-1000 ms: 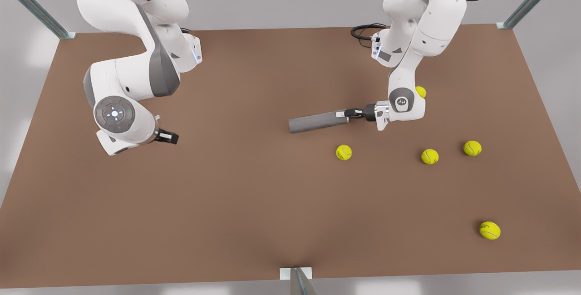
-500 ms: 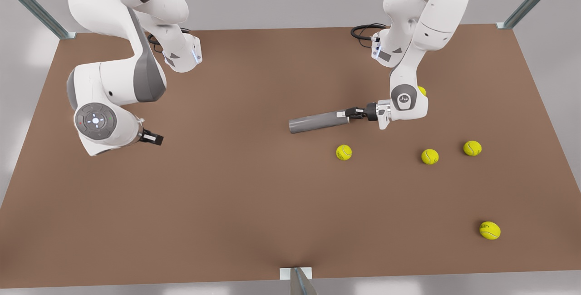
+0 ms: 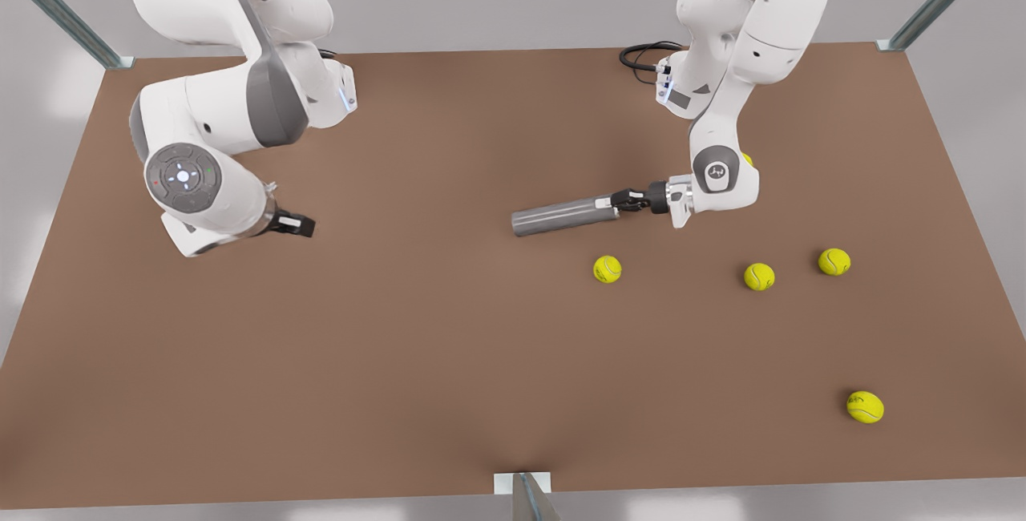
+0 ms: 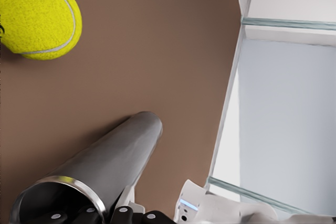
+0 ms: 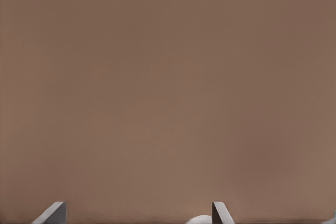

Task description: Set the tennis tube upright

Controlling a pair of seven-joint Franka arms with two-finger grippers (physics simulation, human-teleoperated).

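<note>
The left gripper [image 3: 621,202] has its fingers clenched on the rimmed end of the slim grey metallic tennis tube [image 3: 563,216], which lies on the brown desk [image 3: 449,329]. The right gripper [image 3: 309,224], fingers spread, waits well apart from the tube.

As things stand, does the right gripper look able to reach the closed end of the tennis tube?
Probably yes. The right gripper, open over bare table, has nothing between it and the tennis tube. The left gripper grips the tube's other, open end.

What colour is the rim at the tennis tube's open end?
Bright silver, lighter than the dark grey body of the tennis tube; clearest in the left wrist view.
</note>
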